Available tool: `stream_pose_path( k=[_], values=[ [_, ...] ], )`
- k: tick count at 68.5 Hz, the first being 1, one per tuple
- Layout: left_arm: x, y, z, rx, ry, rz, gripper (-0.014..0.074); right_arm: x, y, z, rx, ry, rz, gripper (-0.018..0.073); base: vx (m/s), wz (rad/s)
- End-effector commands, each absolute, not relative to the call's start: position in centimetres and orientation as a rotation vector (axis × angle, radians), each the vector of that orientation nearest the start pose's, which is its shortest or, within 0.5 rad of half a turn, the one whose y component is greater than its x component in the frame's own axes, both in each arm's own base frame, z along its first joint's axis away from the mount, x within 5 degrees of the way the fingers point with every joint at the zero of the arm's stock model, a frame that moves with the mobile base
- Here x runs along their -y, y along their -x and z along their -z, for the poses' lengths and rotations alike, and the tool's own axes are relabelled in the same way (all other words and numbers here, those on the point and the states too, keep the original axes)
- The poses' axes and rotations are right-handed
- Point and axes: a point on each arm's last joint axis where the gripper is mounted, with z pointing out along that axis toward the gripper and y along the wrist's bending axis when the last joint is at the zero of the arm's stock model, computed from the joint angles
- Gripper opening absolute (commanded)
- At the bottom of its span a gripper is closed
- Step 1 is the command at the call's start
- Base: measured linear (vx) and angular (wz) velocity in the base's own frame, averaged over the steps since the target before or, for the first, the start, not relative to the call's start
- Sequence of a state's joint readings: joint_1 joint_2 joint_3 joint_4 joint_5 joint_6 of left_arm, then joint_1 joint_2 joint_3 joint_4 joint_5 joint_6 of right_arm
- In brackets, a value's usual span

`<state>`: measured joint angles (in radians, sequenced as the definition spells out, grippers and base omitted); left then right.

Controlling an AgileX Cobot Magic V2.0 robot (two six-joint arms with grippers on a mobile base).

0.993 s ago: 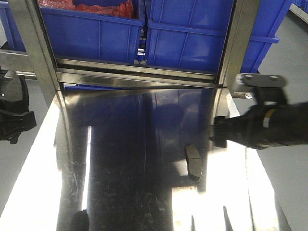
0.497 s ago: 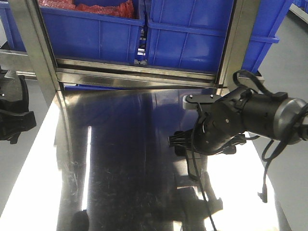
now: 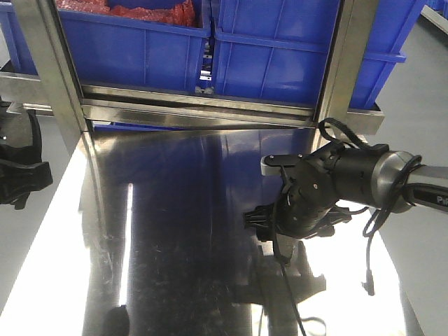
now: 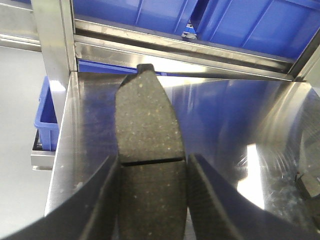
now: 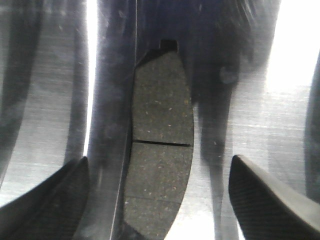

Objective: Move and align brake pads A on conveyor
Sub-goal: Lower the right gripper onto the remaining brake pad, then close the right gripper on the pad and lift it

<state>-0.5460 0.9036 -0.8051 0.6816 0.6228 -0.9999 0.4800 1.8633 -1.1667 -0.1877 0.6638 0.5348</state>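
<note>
In the left wrist view my left gripper (image 4: 150, 200) is shut on a dark grey brake pad (image 4: 149, 120) with a centre groove, held above the left part of the shiny steel table (image 4: 90, 130). In the front view the left gripper (image 3: 17, 171) sits at the left edge. My right gripper (image 5: 160, 200) is open, its fingers (image 5: 50, 200) either side of a second brake pad (image 5: 162, 145) that lies flat on the steel. In the front view the right gripper (image 3: 269, 220) hangs over that pad and partly hides it. The conveyor is out of view.
Blue bins (image 3: 280, 49) stand behind a steel frame rail (image 3: 196, 108) at the table's far edge, with upright steel posts (image 3: 52, 70) left and right. A cable (image 3: 371, 266) hangs from the right arm. A small blue crate (image 4: 47, 120) sits left of the table.
The right arm has swung in from the right edge and settled over the pad on the table, which showed before and is now partly covered in the front view. The left gripper has not moved.
</note>
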Motion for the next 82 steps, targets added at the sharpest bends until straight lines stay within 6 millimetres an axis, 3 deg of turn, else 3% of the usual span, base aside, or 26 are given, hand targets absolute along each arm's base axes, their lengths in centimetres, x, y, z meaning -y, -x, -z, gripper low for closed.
stream_pose_path(
  k=[1,46,66,82],
  values=[
    [6.72,-17.07,-36.29,-1.964,0.055,0.249,0.0129,-16.05,-33.4,-19.23,-2.719,0.111,-0.082,0.0516,0.0,0.0],
    [6.72,-17.07,-36.29,-1.964,0.055,0.249,0.0129,-16.1,-33.51,-18.48,-2.739,0.124,-0.068,0.0284,0.0,0.0],
    [6.72,-17.07,-36.29,-1.964,0.055,0.249,0.0129,-16.08,-33.48,-18.54,-2.739,0.123,-0.066,0.0122,0.0,0.0],
    [6.72,-17.07,-36.29,-1.964,0.055,0.249,0.0129,-15.94,-33.39,-19.38,-2.714,0.134,-0.065,0.0076,0.0,0.0]
  ],
)
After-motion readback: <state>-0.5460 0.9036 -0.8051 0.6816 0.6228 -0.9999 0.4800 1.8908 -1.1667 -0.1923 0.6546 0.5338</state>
